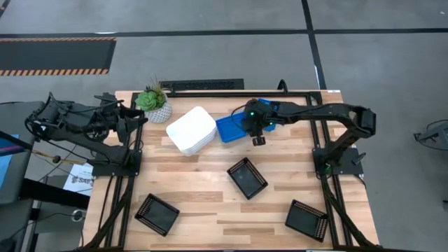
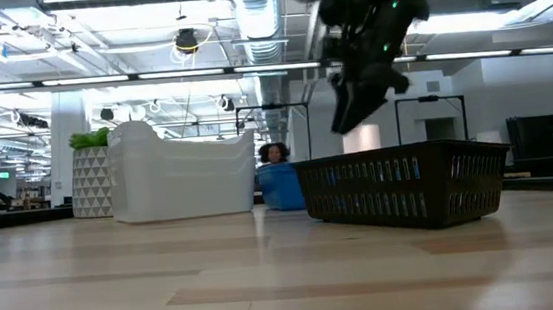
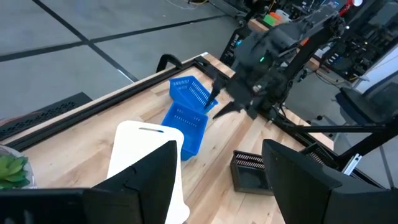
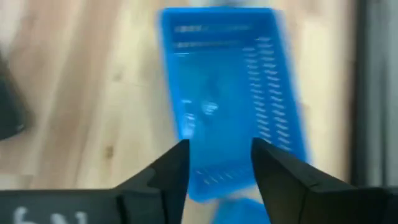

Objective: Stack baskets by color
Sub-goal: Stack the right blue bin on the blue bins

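Note:
Two blue baskets lie at the table's far middle. One (image 3: 185, 130) rests on the wood, and the other (image 3: 188, 91) stands tilted with its lower end on the first. My right gripper (image 4: 219, 165) hangs open just above them (image 1: 257, 138), and the blue basket (image 4: 230, 93) shows beyond its parted fingers. A white basket stack (image 1: 190, 130) sits to their left. Three black baskets (image 1: 246, 178) (image 1: 157, 213) (image 1: 306, 220) lie singly on the near half. My left gripper (image 3: 217, 186) waits open at the far left (image 1: 136, 119), above the table.
A potted green plant (image 1: 154, 103) stands at the far left corner beside the white stack. The nearest black basket (image 2: 405, 186) fills the low view's middle, with the blue one (image 2: 279, 187) behind it. Bare wood lies between the black baskets.

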`<state>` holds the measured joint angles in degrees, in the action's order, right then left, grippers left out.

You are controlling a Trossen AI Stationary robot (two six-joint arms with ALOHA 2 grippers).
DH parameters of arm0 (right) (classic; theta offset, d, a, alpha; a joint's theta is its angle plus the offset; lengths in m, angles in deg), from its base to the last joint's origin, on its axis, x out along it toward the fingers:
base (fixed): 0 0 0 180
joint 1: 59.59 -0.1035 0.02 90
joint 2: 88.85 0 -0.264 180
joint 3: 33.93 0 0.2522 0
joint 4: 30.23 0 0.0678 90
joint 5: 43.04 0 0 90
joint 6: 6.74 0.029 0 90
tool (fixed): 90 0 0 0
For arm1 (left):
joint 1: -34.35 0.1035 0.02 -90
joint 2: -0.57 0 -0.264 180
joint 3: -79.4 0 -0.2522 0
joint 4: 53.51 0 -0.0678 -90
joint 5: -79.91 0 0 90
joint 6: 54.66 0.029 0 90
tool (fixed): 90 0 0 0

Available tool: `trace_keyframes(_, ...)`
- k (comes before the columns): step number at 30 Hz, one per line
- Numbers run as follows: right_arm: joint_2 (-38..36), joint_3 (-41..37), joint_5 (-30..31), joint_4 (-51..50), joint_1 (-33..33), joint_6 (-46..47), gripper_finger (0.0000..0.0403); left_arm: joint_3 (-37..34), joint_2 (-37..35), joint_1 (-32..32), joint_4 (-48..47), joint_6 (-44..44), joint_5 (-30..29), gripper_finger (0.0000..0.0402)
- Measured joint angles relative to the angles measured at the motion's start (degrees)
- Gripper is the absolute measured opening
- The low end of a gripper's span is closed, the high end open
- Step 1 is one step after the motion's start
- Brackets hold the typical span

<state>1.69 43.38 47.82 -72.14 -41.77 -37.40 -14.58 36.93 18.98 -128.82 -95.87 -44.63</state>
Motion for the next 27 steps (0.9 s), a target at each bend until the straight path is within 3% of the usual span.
trace_keyframes(4, -5.22, 0.02, 8.09, -2.99, 0.84, 5.55, 0.0214, 0.01, 0.00, 0.00, -0.01, 0.02, 0.00, 0.0224)
trace_keyframes(7, -8.16, 0.02, 10.74, -7.54, 2.52, 9.73, 0.0215, 0.01, 0.00, -0.01, -0.01, 0.32, 0.00, 0.0224)
trace_keyframes(14, -8.76, -2.83, 9.90, -12.30, 5.90, 16.29, 0.0206, 0.01, 0.00, -0.02, -0.03, 1.11, -0.18, 0.0224)
trace_keyframes(27, -8.71, -14.17, 8.05, -1.78, 5.91, 19.28, 0.0207, 0.01, 0.00, -0.02, -0.03, 2.45, -0.36, 0.0224)
